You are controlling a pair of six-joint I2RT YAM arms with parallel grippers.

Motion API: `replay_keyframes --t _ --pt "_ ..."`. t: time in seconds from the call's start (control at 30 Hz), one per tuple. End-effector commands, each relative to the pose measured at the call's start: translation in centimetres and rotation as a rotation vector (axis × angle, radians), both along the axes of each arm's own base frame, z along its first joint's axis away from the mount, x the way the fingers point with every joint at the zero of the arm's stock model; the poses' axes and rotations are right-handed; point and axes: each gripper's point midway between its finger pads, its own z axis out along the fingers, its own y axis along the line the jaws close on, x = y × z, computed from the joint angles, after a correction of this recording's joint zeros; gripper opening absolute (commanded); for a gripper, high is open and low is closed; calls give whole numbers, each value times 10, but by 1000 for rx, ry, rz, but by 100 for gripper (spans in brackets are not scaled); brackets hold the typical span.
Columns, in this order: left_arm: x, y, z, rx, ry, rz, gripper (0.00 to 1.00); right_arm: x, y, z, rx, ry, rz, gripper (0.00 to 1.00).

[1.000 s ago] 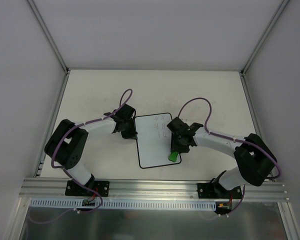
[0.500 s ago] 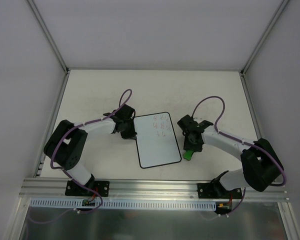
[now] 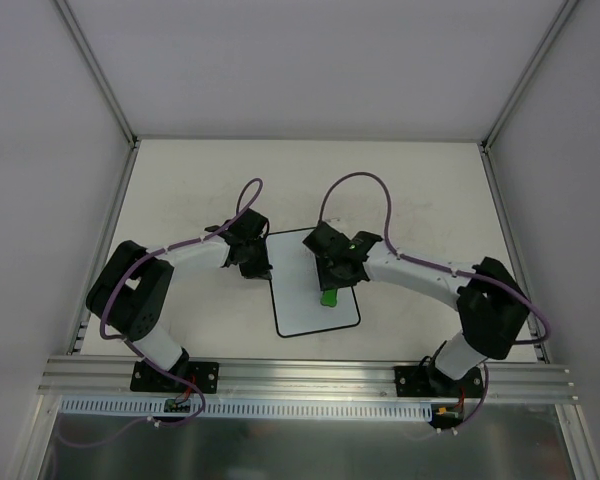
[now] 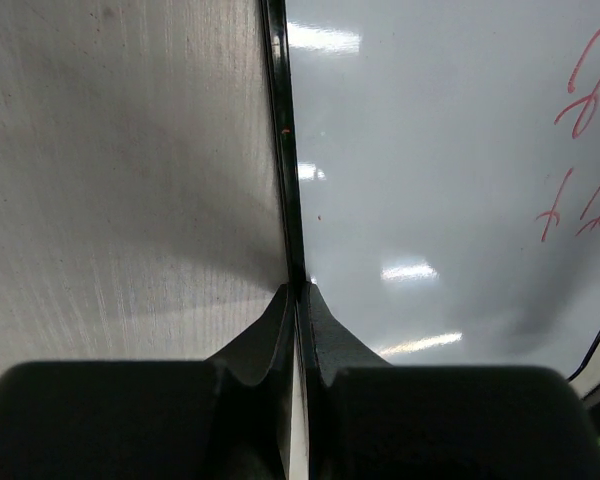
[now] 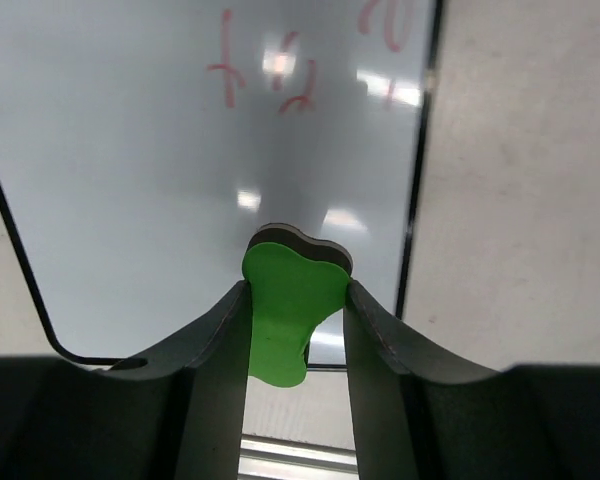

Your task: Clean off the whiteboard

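Whiteboard (image 3: 298, 305) lies on the desk (image 3: 180, 180) between both arms.
Right jaws clamp the green eraser (image 5: 290, 310) above the board; only the wrist views show red scribbles (image 5: 227, 68), and left jaws closed, apparently pressing its left border.

A: Whiteboard (image 3: 302, 312) where?
B: Flat on the table (image 3: 200, 180), centre, closer to the near edge, between both arms.
A: Left gripper (image 3: 266, 271)?
B: At the board's left edge, fingertips together on the border.
A: Right gripper (image 3: 330, 292)?
B: Over the board, right of its middle, eraser (image 3: 329, 297) between its fingers, raised off the surface.
A: Scribbles (image 5: 280, 75)?
B: Far right part, beyond the eraser.
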Motion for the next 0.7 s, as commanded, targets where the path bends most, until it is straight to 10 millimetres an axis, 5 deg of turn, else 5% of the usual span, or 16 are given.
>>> replay_keyframes --t 0.0,0.1,0.27,0.67 --pt "-39 49 -33 207 142 -12 0 -1 35 -8 -7 -7 100 0" --pt "-40 49 -32 207 142 -12 0 0 52 -20 -34 -14 165 0" --pt "-39 49 -33 208 144 -15 0 -5 53 -35 -95 7 224 0" --pt "-38 50 -31 208 134 -15 0 -47 -50 -54 -386 107 103 0"
